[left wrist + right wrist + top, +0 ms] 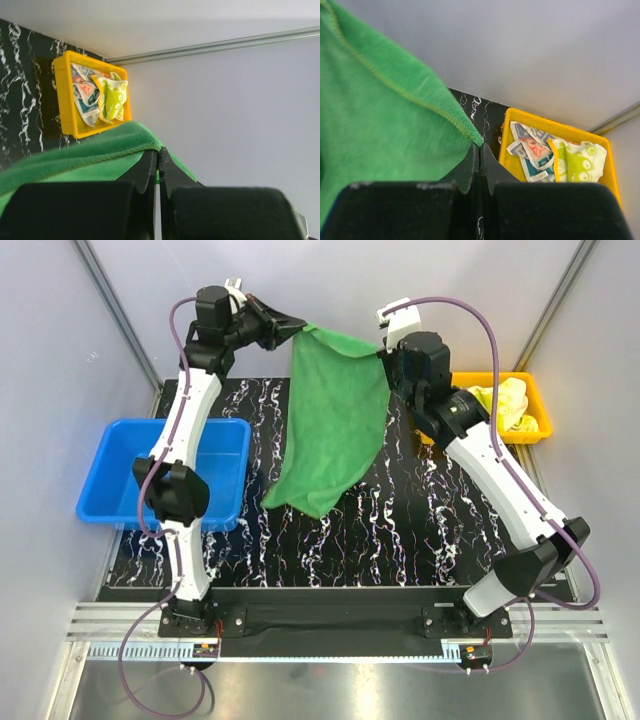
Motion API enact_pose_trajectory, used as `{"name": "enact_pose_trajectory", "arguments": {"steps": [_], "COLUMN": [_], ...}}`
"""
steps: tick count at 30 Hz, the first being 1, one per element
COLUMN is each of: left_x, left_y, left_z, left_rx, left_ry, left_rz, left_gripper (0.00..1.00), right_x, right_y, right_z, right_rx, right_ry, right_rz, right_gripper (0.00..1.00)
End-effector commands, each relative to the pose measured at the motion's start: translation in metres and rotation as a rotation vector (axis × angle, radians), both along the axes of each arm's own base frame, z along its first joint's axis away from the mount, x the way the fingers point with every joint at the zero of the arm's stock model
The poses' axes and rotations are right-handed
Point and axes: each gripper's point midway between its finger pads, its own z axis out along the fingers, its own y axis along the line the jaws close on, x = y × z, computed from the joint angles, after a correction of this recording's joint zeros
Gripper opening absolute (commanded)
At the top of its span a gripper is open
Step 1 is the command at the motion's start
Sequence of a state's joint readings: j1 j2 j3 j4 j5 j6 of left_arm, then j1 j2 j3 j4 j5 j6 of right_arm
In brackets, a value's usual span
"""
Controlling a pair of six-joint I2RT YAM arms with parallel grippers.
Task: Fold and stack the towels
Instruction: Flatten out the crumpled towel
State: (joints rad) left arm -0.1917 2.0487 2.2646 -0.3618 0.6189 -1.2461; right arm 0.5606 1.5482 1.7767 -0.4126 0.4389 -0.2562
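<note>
Top view: the green towel [335, 420] is hung in the upper centre, over the bench [400, 540], its top corners clamped in the left jaws and right jaws. Left wrist view: the hem is pinched; two other towels [107, 100] are seen in the yellow bin [62, 100], upper left. Right wrist view: the cloth is judged light and limp, best taken at its corners.

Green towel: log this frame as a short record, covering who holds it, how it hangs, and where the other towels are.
green towel: spread out, raised above the black mat, lower edge drooping toward it
left hand: shut on one top corner
right hand: shut on the other top corner
crocodile towel: crumpled in yellow bin
printed towel: crumpled beside it, same bin
blue bin: left of mat
folded towels: none seen
</note>
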Motion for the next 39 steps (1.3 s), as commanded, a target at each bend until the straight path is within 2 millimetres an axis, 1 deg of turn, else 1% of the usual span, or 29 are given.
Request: {"name": "enact_pose_trajectory", "arguments": {"steps": [1, 4, 5, 6, 7, 8, 9, 10, 11, 13, 14, 16, 17, 18, 19, 20, 21, 22, 23, 24, 27, 28, 30, 32, 34, 36, 37, 38, 39], "left_x": [-0.034, -0.043, -0.043, -0.046, -0.067, -0.070, -0.074, -0.096, -0.101, -0.127, -0.151, -0.179, -0.205, -0.210, -0.226, -0.238, -0.259, -0.270, -0.282, -0.298, -0.324, -0.339, -0.349, -0.358, -0.361, -0.355, -0.349, -0.345, -0.330], "left_y": [-0.004, 0.000, 0.000, 0.004, 0.009, 0.010, 0.015, 0.017, 0.018, 0.015, 0.012, 0.004, 0.008, 0.013, 0.005, 0.007, 0.019, 0.021, 0.015, 0.025, 0.021, 0.018, 0.017, 0.009, 0.003, 0.001, 0.005, 0.009, 0.017], "left_z": [0.088, 0.080, 0.059, 0.055, 0.071, 0.053, 0.052, 0.056, 0.045, 0.048, 0.050, 0.051, 0.054, 0.049, 0.026, 0.023, 0.037, 0.035, 0.020, 0.032, 0.041, 0.056, 0.072, 0.082, 0.084, 0.078, 0.077, 0.077, 0.071], "left_rx": [-0.070, -0.034, -0.004, 0.010, 0.023, 0.077, 0.116, 0.149, 0.190, 0.186, 0.175, 0.178, 0.178, 0.196, 0.213, 0.213, 0.171, 0.156, 0.154, 0.110, 0.050, 0.000, -0.052, -0.071, -0.060, -0.019, -0.001, 0.023, 0.083], "left_ry": [-0.227, -0.228, -0.193, -0.190, -0.227, -0.219, -0.229, -0.220, -0.208, -0.217, -0.220, -0.233, -0.249, -0.237, -0.194, -0.193, -0.222, -0.220, -0.195, -0.220, -0.233, -0.270, -0.299, -0.304, -0.300, -0.290, -0.288, -0.294, -0.294], "left_rz": [-0.077, -0.070, -0.068, -0.049, -0.034, -0.027, 0.006, 0.010, 0.016, -0.003, -0.014, -0.017, -0.011, 0.042, 0.021, 0.037, 0.091, 0.100, 0.079, 0.113, 0.073, 0.041, 0.027, -0.009, -0.025, -0.015, 0.023, 0.052, 0.138], "left_gripper": [0.00, 0.00, 0.00, 0.00, 0.00, 0.00, 0.00, 0.00, 0.00, 0.00, 0.00, 0.00, 0.00, 0.00, 0.00, 0.00, 0.00, 0.00, 0.00, 0.00, 0.00, 0.00, 0.00, 0.00, 0.00, 0.00, 0.00, 0.00, 0.00], "right_x": [-0.005, -0.012, -0.017, -0.023, -0.035, -0.045, -0.054, -0.070, -0.083, -0.103, -0.128, -0.161, -0.174, -0.185, -0.204, -0.215, -0.230, -0.250, -0.262, -0.280, -0.328, -0.343, -0.362, -0.371, -0.365, -0.350, -0.338, -0.321, -0.306], "right_y": [0.002, -0.003, -0.005, -0.006, -0.012, -0.011, -0.015, -0.024, -0.025, -0.028, -0.029, -0.030, -0.024, -0.024, -0.028, -0.029, -0.026, -0.029, -0.029, -0.023, -0.022, -0.025, -0.025, -0.028, -0.029, -0.032, -0.030, -0.037, -0.042], "right_z": [0.058, 0.060, 0.054, 0.054, 0.053, 0.045, 0.042, 0.039, 0.031, 0.014, 0.014, 0.001, -0.006, -0.011, -0.020, -0.020, -0.018, -0.008, -0.002, 0.007, 0.053, 0.070, 0.097, 0.115, 0.118, 0.112, 0.102, 0.096, 0.090], "right_rx": [0.038, 0.048, 0.043, 0.062, 0.071, 0.064, 0.086, 0.097, 0.113, 0.131, 0.158, 0.221, 0.246, 0.275, 0.306, 0.328, 0.372, 0.404, 0.429, 0.477, 0.598, 0.627, 0.677, 0.697, 0.707, 0.702, 0.689, 0.684, 0.653], "right_ry": [-0.131, -0.123, -0.095, -0.082, -0.071, -0.037, -0.023, -0.015, 0.024, 0.079, 0.100, 0.139, 0.160, 0.173, 0.201, 0.211, 0.232, 0.205, 0.191, 0.190, 0.072, 0.023, -0.038, -0.084, -0.091, -0.094, -0.078, -0.091, -0.105], "right_rz": [0.053, 0.044, 0.046, 0.048, 0.057, 0.082, 0.088, 0.088, 0.102, 0.135, 0.193, 0.263, 0.321, 0.344, 0.359, 0.375, 0.422, 0.469, 0.508, 0.583, 0.762, 0.808, 0.887, 0.917, 0.893, 0.821, 0.788, 0.695, 0.628], "right_gripper": [0.00, 0.00, 0.00, 0.00, 0.00, 0.00, 0.00, 0.00, 0.00, 0.00, 0.00, 0.00, 0.00, 0.00, 0.00, 0.00, 0.00, 0.00, 0.00, 0.00, 0.00, 0.00, 0.00, 0.00, 0.00, 0.00, 0.00, 0.00, 0.00]}}
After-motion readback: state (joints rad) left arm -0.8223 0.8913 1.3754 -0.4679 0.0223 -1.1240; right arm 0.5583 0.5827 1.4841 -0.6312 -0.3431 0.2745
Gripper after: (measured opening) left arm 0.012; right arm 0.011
